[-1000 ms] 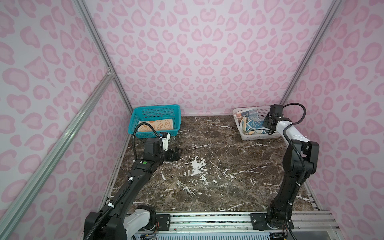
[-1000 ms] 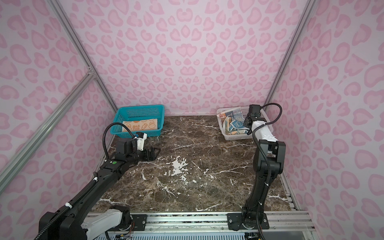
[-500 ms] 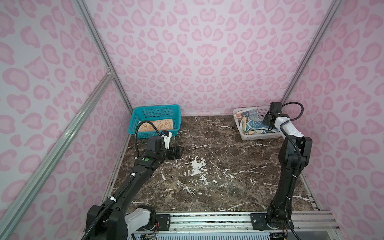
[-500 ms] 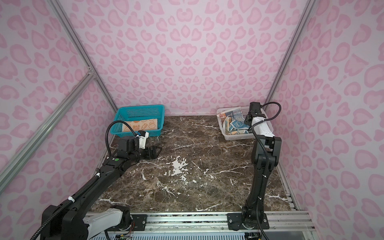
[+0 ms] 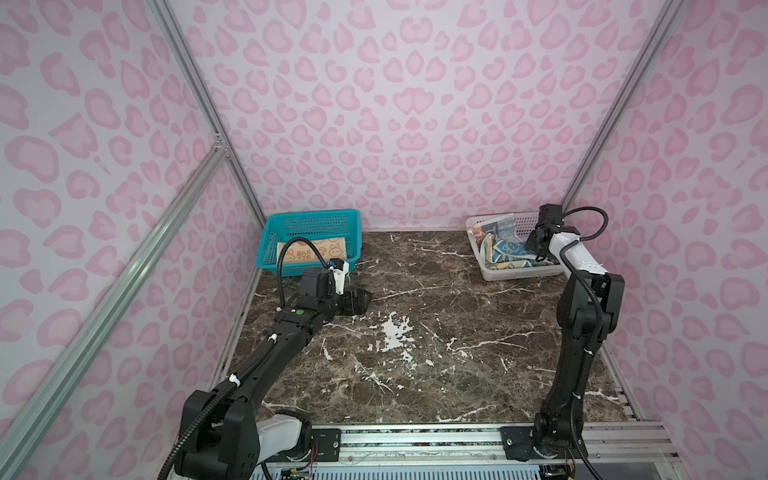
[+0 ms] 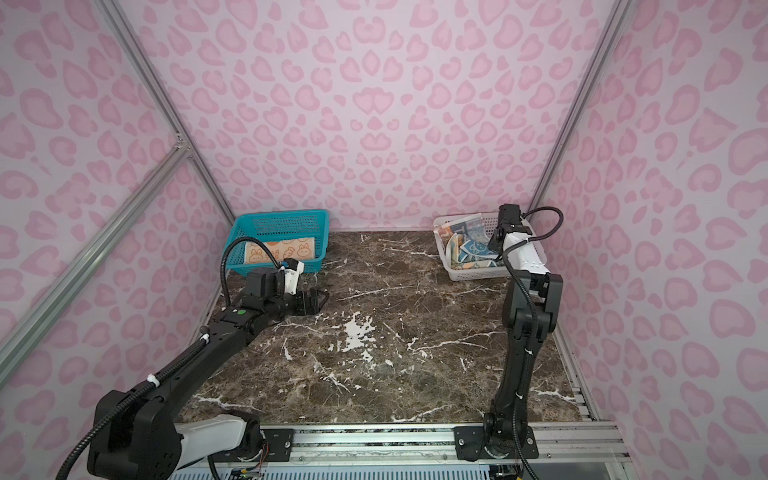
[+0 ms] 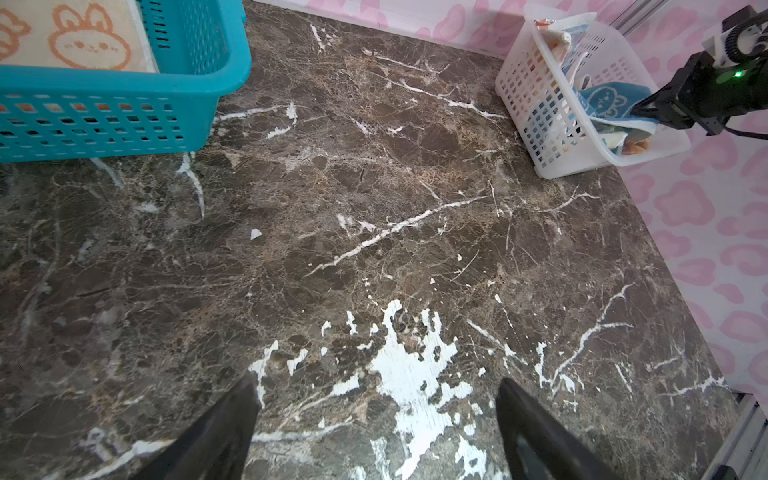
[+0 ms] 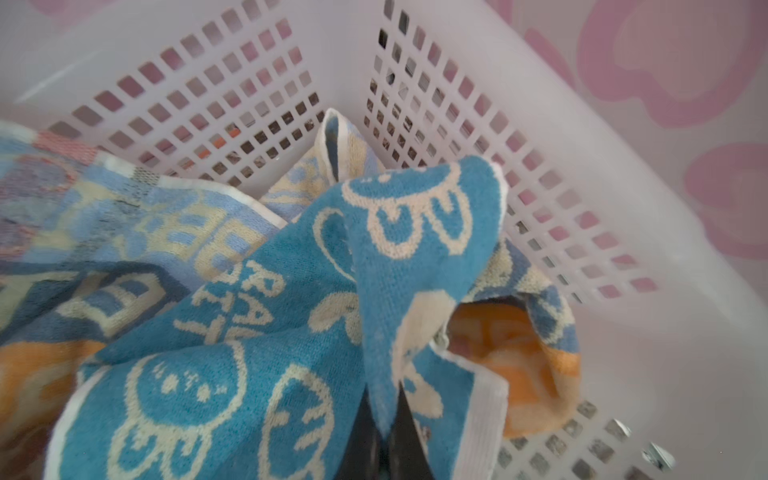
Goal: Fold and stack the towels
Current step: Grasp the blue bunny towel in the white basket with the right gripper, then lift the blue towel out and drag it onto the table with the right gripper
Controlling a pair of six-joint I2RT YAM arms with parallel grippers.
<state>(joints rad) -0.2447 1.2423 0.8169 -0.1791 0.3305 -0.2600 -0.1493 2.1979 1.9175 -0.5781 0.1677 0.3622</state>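
**Right wrist view: right gripper (image 8: 385, 440) pinching the blue towel (image 8: 257, 332) in the white basket (image 8: 561, 174)**

The two dark fingers are pressing together on a raised fold of the blue towel, so this gripper is clamping the cloth. The towel is showing white bunnies and is lying crumpled inside the white basket. Beside it, a paler lettered towel (image 8: 137, 232) is bunching against the basket's mesh wall. An orange patch of cloth is peeking out from under the blue fold.

In both top views the white basket is sitting at the far right corner of the desk (image 5: 436, 353). The right arm is reaching into it from the side.

In a top view the teal basket (image 5: 311, 220) is sitting at the far left corner, well apart from the white one. An orange towel (image 5: 316, 251) with bunnies is lying flat in it as a neat rectangle.

The left gripper (image 5: 358, 301) is hanging over the desk, just in front of the teal basket. It is not touching the marble. In the left wrist view its fingers (image 7: 232, 415) are standing wide apart, gripping nothing, with only bare desk between them. That view is also showing the right gripper at the white basket, with blue cloth at its tip.
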